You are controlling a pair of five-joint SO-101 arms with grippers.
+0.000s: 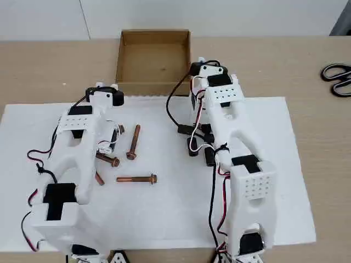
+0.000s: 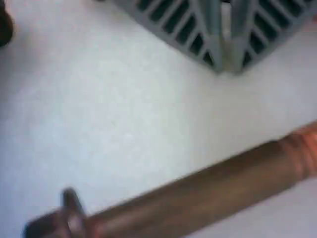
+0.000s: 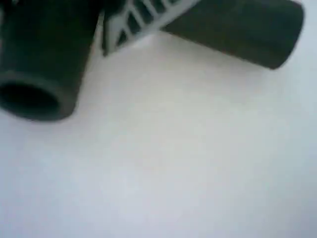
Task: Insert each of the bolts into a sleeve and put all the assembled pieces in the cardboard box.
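A blurred bolt (image 2: 188, 198) lies near the left gripper (image 2: 224, 44), and both its ends are cut by the picture's edges. On either side of the right gripper (image 3: 143, 17), a dark sleeve (image 3: 39, 74) and a second sleeve (image 3: 237, 29) are blurred and run off the edge. From above, the left arm (image 1: 77, 148) hides part of another bolt (image 1: 99, 178) near its gripper, and scissors (image 1: 337, 79), well apart from the right gripper, are cut off.
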